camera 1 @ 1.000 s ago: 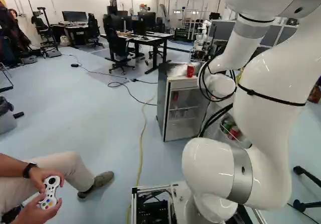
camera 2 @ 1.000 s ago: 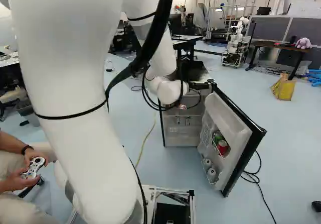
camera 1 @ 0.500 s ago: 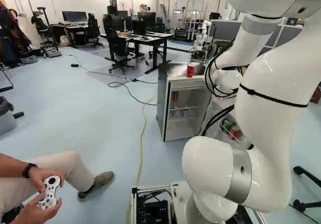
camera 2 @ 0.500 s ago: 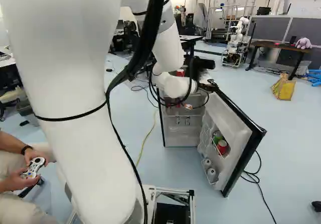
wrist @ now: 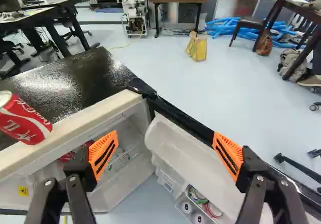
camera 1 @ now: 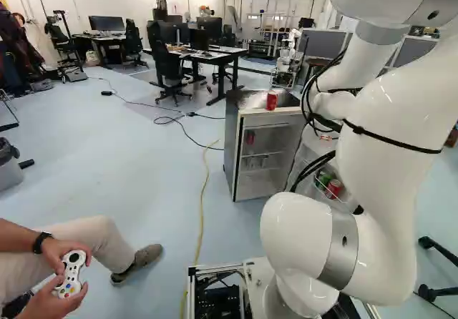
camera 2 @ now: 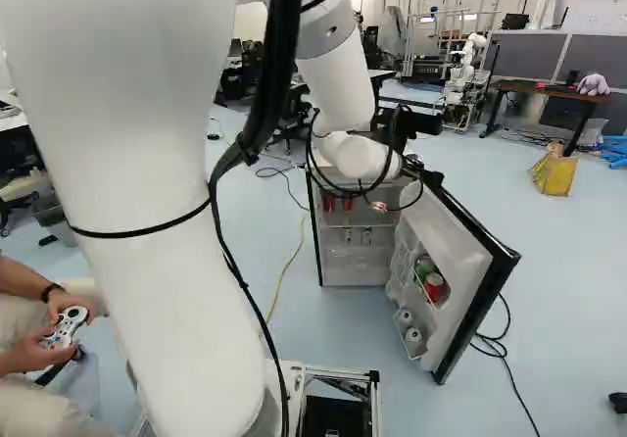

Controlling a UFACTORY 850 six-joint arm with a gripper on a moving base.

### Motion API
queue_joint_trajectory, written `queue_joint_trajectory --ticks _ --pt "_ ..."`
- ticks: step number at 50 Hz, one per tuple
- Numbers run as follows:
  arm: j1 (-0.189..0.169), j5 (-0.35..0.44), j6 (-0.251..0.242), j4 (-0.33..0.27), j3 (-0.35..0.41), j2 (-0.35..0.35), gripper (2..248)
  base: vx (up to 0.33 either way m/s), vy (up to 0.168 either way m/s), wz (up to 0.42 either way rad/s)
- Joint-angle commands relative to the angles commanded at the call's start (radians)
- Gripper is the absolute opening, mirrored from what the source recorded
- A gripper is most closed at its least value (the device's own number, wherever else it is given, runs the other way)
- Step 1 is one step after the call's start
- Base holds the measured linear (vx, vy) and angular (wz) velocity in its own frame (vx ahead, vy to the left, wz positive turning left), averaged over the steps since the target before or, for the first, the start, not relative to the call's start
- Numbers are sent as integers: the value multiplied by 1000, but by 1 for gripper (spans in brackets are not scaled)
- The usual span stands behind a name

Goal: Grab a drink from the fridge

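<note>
- Hovering over the front of the fridge (camera 1: 236,151) near the hinge of its swung-out door (camera 2: 470,251); end effector (wrist: 165,148) released, fingers wide apart, nothing gripped.
- Drinks, inside: red cans (camera 2: 338,203) on the upper part of the fridge interior, below its top. In the wrist view they lie past my finger nearest the cabinet, partly hidden by it.
- Drinks, door: a green can (camera 2: 424,267) and a red can (camera 2: 434,286) in the door rack, well below me. Which drink is meant, I cannot tell.
- Another can (wrist: 24,119) stands upright on the fridge top, near the front edge, to the cabinet side of my fingers.
- Key relation, judged: the inside cans look upright, so I need to come down in front of the opening and enter level, fingers flanking the long axis.
- Risk, judged: catching the top's front edge or nudging the door. Grasp stage not reached.
</note>
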Motion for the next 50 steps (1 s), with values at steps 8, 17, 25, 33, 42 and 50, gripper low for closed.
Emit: queue_joint_trajectory --ticks 8,17,25,33,42,50 --pt "-20 -52 0 13 -23 -2 247 0 0 0" --pt "-42 -111 0 27 -49 -6 247 0 0 0" --pt "-61 -164 0 40 -73 -9 247 0 0 0" --pt "-81 -216 0 53 -98 -14 247 0 0 0" --pt "-102 -275 0 67 -128 -34 247 0 0 0" --pt "-120 -328 0 80 -157 -58 247 0 0 0"
